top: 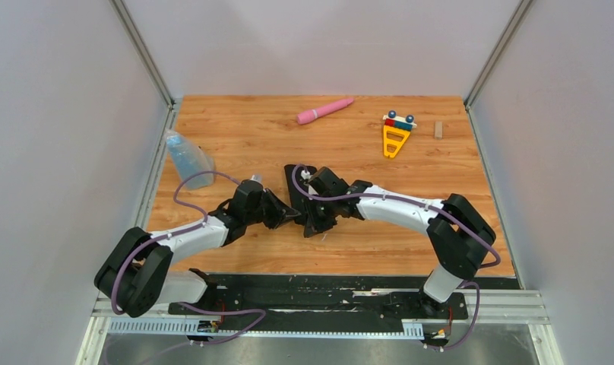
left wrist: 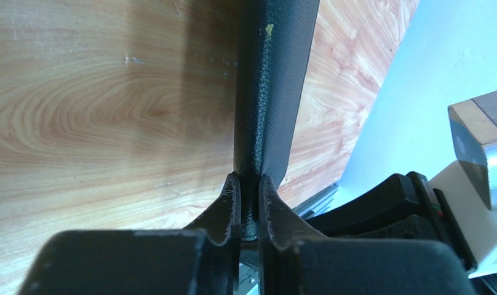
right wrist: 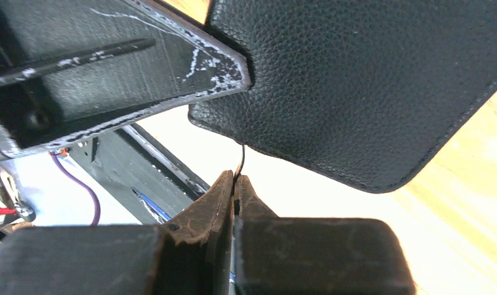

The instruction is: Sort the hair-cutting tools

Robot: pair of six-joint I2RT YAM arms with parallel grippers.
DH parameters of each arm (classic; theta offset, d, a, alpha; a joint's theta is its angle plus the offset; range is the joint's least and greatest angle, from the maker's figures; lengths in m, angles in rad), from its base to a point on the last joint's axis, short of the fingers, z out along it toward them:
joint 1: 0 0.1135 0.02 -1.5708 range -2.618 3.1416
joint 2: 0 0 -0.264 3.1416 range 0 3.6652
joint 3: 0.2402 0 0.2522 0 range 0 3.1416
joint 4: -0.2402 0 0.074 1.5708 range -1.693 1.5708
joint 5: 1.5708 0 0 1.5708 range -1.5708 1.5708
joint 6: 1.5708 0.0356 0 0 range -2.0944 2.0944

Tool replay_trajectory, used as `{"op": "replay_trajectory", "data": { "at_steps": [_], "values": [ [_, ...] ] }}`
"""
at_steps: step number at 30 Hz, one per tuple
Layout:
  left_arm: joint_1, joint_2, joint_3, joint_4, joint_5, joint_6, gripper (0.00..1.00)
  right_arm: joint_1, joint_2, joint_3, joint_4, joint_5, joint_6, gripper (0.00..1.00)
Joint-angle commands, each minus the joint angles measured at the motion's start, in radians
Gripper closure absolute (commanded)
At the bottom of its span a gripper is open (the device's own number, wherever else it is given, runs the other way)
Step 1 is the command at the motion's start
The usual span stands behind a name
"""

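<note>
The black zip case (top: 296, 186) is held off the table's middle between both arms. My left gripper (top: 291, 217) is shut on one edge of the case (left wrist: 274, 92), its jaws pinching the leather (left wrist: 250, 178). My right gripper (top: 319, 220) is shut (right wrist: 235, 178) on a thin black zip pull (right wrist: 242, 157) hanging from the case (right wrist: 369, 80). No scissors or combs are in any view.
A pink wand (top: 324, 111) lies at the back centre. A yellow toy (top: 396, 135) and a small wooden block (top: 438, 130) sit at the back right. A clear plastic bag with blue inside (top: 186, 158) is at the left edge.
</note>
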Motion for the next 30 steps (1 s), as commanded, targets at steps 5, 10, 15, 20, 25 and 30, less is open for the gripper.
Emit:
{"op": "replay_trajectory", "data": {
  "at_steps": [5,10,15,20,25,30],
  "values": [
    [0.004,-0.046,0.047,-0.098,-0.066,0.048,1.00,-0.065,-0.114,-0.118,-0.014,0.065,-0.053,1.00],
    [0.044,-0.048,0.061,-0.150,-0.043,0.089,1.00,-0.166,-0.167,-0.209,-0.039,0.104,-0.076,1.00],
    [0.099,-0.005,0.103,-0.229,0.022,0.189,1.00,-0.218,-0.201,-0.238,-0.045,0.118,-0.099,1.00],
    [0.136,0.115,0.204,-0.310,0.065,0.355,0.97,-0.197,-0.215,-0.212,-0.031,0.031,-0.126,1.00],
    [0.145,0.247,0.317,-0.337,0.010,0.414,0.68,-0.133,-0.178,-0.177,0.022,-0.023,-0.084,1.00],
    [0.147,0.208,0.294,-0.310,-0.046,0.360,0.05,-0.055,-0.069,-0.083,0.091,-0.046,-0.008,1.00]
  ]
}}
